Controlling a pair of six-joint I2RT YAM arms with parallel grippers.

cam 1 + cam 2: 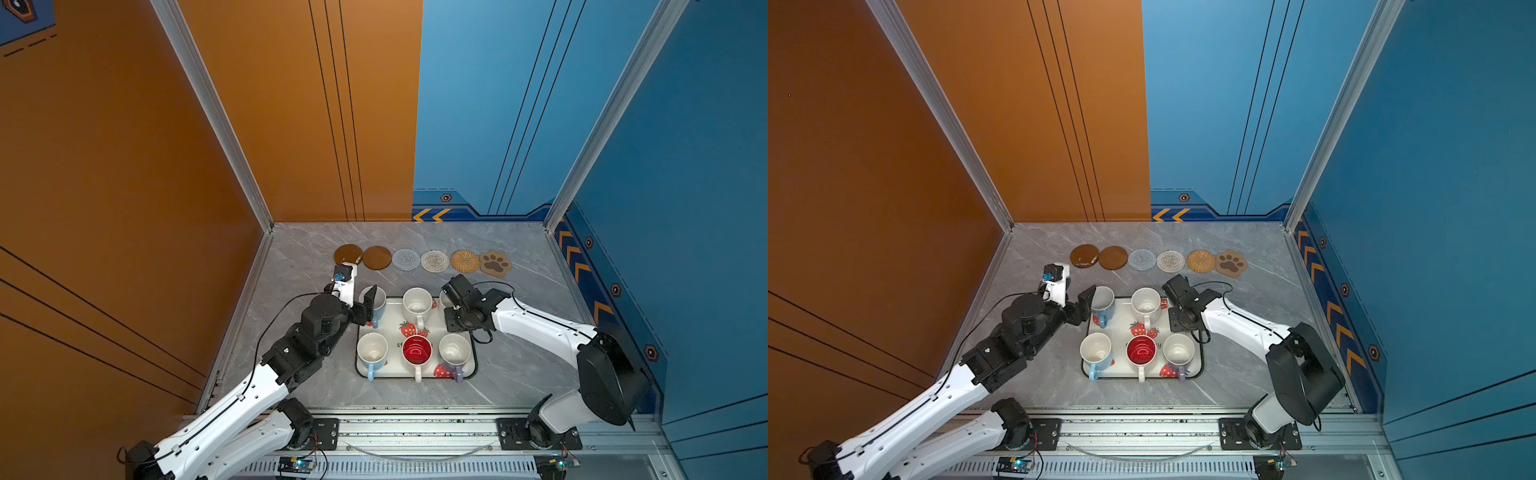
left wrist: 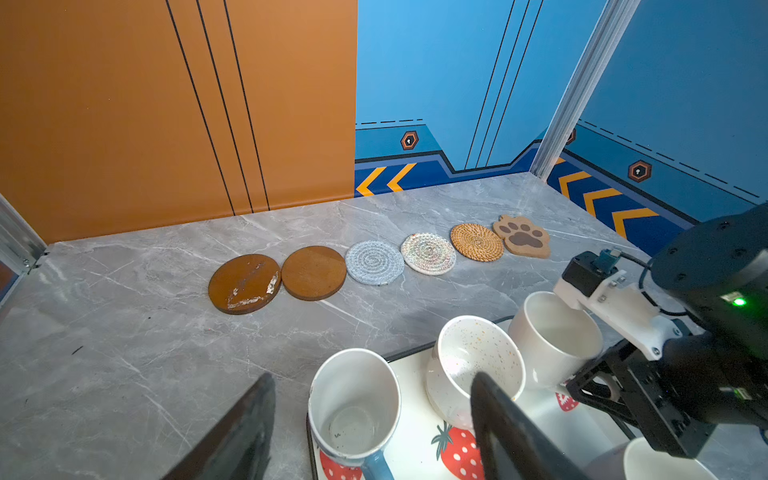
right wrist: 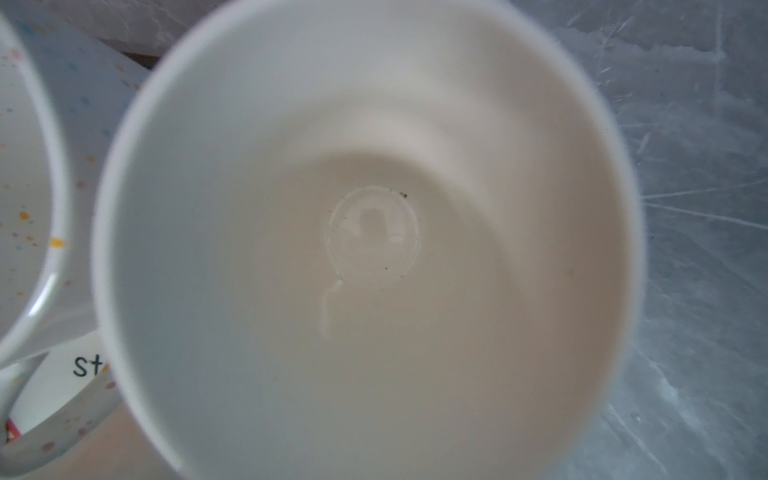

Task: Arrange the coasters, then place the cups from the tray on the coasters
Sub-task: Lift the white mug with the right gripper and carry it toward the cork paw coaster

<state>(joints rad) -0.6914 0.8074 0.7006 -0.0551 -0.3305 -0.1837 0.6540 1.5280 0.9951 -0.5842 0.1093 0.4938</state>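
**Coasters [image 1: 1142, 259] in a row, cups [image 1: 1096, 351] all on the tray [image 1: 395, 372]**

At the left, the left gripper [image 2: 372, 380] is released. Its fingers [image 2: 245, 424] are part open, well above the back-left light blue cup [image 2: 353, 407] — neither clearly touches it.

Along the back of the grey tabletop [image 1: 519, 332] the six mats lie flat in one line, each just beside the next: scuffed brown disc [image 1: 348, 254], plain brown disc [image 1: 377, 257], grey woven round [image 1: 406, 259], cream woven round [image 1: 434, 261], tan woven round [image 1: 465, 261] and paw-print coaster [image 1: 495, 263].

In front of them the tray holds two rows of three upright cups.
- **Back row:** the light blue one, the speckled white cup [image 1: 417, 301] and the plain white cup [image 2: 552, 332].
- **Front row:** the front light blue cup [image 1: 372, 351], the red-lined cup [image 1: 417, 351] and the lavender cup [image 1: 455, 351], with handles toward the near edge.

At the right, the right gripper [image 1: 452, 311] sits low over the plain white cup, and its wrist camera looks straight down into it — the fingers are closed on the cup.
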